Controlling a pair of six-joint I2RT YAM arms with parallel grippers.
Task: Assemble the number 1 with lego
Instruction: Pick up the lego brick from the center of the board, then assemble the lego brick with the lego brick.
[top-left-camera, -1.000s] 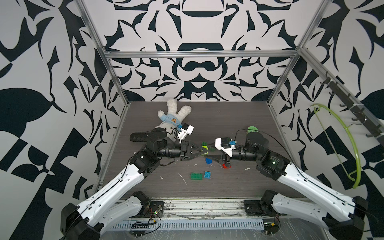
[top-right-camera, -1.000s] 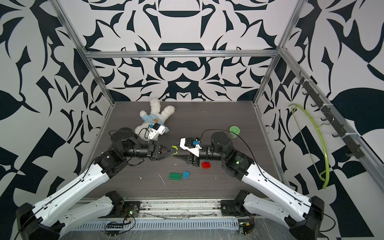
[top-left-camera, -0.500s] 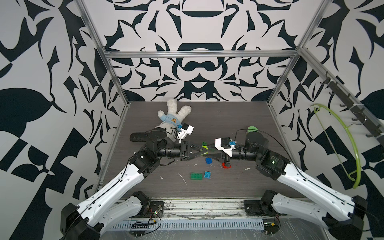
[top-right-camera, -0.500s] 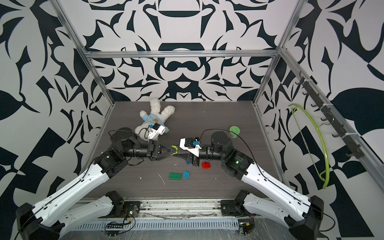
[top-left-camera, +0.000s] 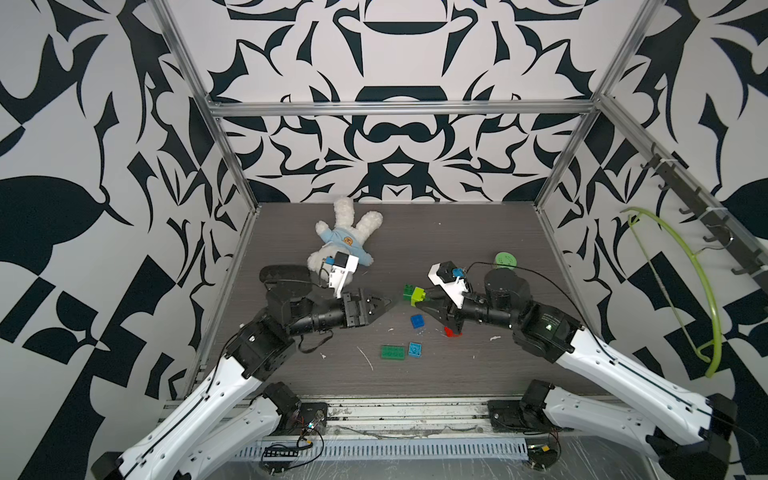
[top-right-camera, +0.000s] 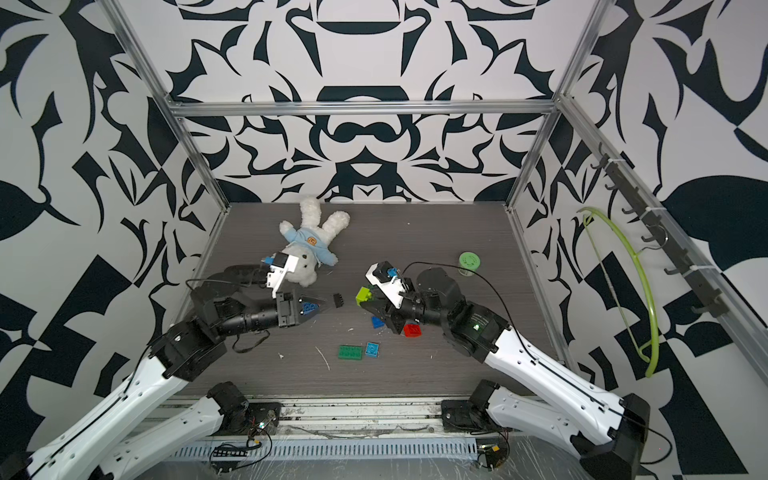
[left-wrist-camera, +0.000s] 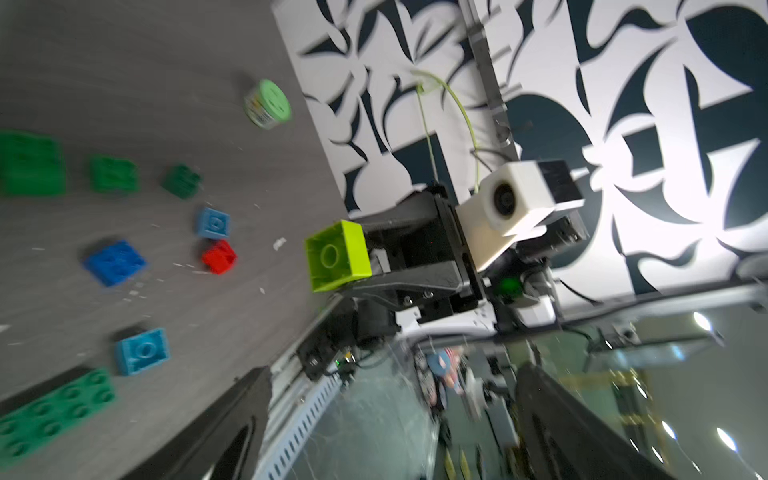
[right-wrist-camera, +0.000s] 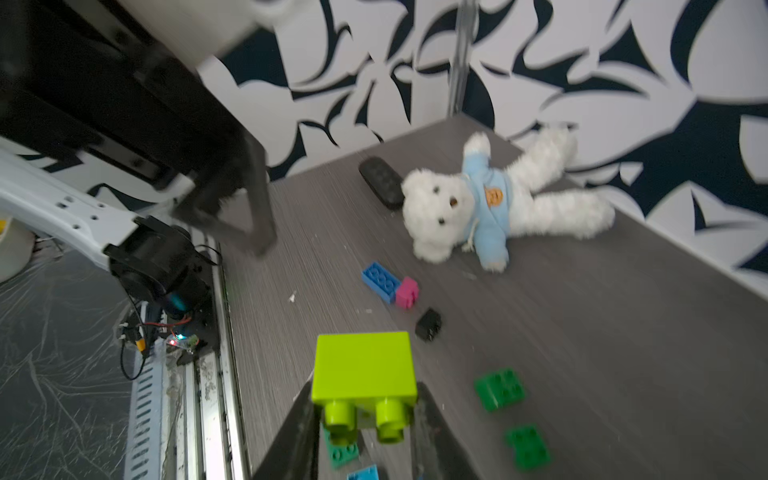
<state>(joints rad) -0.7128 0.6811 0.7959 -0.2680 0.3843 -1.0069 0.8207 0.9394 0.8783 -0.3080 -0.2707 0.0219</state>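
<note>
— While both arms stretch high over the table (top-left-camera: 415, 241), tips facing each other, who has the lime brick (top-left-camera: 418, 296)?
— The right gripper (right-wrist-camera: 365, 395) clamps it by its sides, held above the table. A second ago the left gripper (left-wrist-camera: 394, 368) was closed at that brick too; now its jaws gape, empty, drawn back
— Loose pieces?
— Left wrist view: four green bricks (left-wrist-camera: 113, 174), two light blue bricks (left-wrist-camera: 142, 351), one blue brick (left-wrist-camera: 114, 262), one red brick (left-wrist-camera: 219, 256). Right wrist view adds one long blue brick (right-wrist-camera: 378, 280), one pink brick (right-wrist-camera: 407, 293), one black brick (right-wrist-camera: 429, 325)
</note>
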